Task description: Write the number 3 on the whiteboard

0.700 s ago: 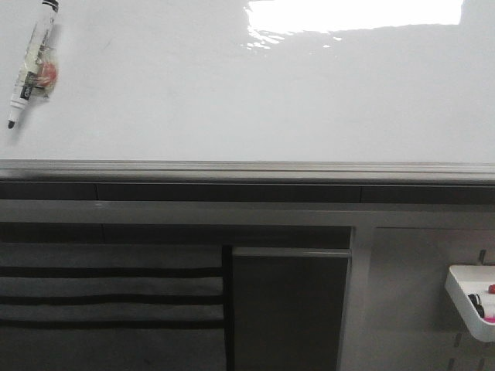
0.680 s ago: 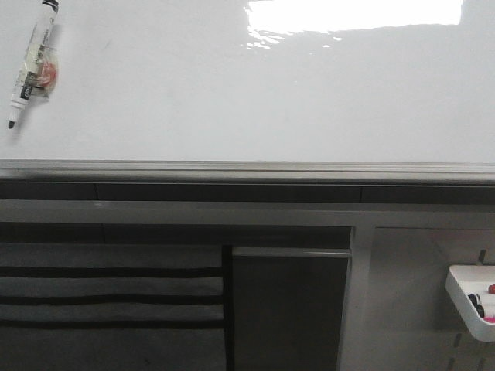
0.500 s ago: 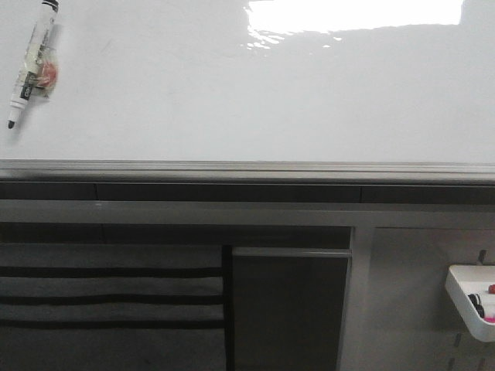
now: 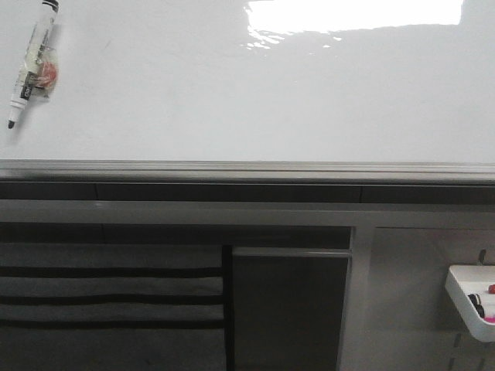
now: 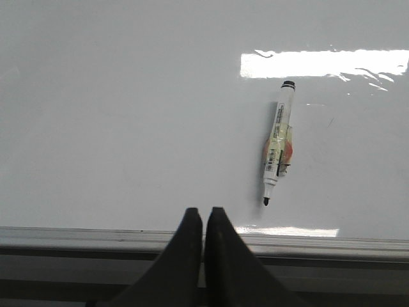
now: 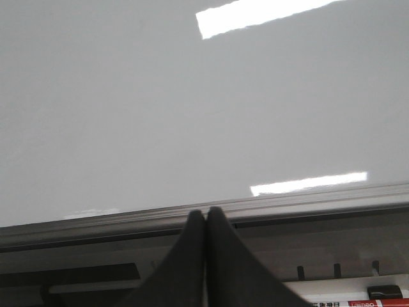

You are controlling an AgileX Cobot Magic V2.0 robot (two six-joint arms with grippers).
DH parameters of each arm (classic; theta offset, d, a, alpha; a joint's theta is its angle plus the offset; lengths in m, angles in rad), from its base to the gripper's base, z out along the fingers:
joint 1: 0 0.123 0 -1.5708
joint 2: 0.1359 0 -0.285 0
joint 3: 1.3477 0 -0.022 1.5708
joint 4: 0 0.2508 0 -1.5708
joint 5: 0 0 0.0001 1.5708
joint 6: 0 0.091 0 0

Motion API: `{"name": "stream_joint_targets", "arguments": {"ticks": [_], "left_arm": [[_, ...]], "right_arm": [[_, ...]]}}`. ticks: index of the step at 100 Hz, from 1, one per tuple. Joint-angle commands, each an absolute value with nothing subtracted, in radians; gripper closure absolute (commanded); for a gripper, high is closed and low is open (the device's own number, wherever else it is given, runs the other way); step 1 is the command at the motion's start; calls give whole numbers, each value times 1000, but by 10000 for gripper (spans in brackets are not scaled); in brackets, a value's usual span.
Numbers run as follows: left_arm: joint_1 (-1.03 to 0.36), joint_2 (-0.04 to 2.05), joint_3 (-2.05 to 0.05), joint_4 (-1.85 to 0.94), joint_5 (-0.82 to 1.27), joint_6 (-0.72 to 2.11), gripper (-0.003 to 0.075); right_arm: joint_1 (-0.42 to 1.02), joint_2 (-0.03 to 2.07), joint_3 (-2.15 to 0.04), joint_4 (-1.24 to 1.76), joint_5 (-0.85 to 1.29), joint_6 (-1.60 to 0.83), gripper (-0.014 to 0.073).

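Note:
The whiteboard (image 4: 247, 93) is glossy white and bare, with a grey metal strip (image 4: 247, 168) along its near edge. No number 3 shows on it. A white marker (image 4: 31, 62) with an uncapped black tip lies on the board at the far left; it also shows as the marker (image 5: 278, 150) in the left wrist view. My left gripper (image 5: 204, 212) is shut and empty, its tips over the board's near edge, short of the marker's tip. My right gripper (image 6: 206, 213) is shut and empty, also at the edge strip of the whiteboard (image 6: 160, 109). Neither gripper shows in the front view.
Below the board run a dark rail and grey cabinet fronts (image 4: 290, 309). A small white tray (image 4: 472, 297) with pens hangs at the lower right. A bright light patch (image 4: 356, 14) reflects at the board's far side.

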State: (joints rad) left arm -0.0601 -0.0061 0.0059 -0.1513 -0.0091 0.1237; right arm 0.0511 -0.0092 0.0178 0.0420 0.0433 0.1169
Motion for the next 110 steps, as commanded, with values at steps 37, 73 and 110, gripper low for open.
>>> {"name": "stream_joint_targets", "arguments": {"ticks": [37, 73, 110], "left_arm": [[-60, -36, 7, -158, -87, 114, 738], [-60, -36, 7, -158, -95, 114, 738], [-60, -20, -241, -165, 104, 114, 738]], "right_arm": [[44, -30, 37, -68, -42, 72, 668], [44, -30, 37, -68, -42, 72, 668], [44, -3, -201, -35, 183, 72, 668]]}}
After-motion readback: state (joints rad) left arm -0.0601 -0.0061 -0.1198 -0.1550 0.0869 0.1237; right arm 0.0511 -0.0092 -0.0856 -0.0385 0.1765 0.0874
